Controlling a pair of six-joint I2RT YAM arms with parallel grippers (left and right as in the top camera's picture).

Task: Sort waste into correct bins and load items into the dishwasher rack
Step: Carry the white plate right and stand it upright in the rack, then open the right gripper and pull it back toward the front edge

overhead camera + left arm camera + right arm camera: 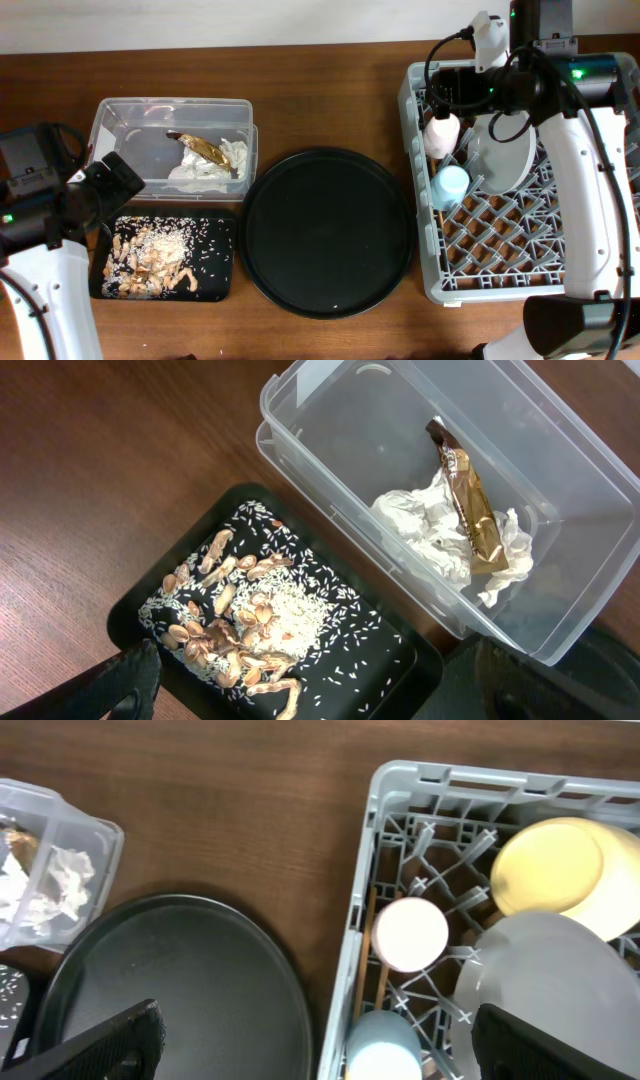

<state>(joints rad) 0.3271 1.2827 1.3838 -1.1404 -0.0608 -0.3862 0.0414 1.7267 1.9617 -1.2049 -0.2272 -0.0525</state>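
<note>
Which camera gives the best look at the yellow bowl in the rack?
The right wrist view: the yellow bowl stands in the rack beside the grey plate. Overhead, the right arm hides it. The left wrist view shows only the tub and black tray.

Bright, even light on the brown wooden table, soft sheen on the large round black tray, right wrist view slightly blurred.

Mock-kitchen robot test bench: wooden table, dishwasher rack.
</note>
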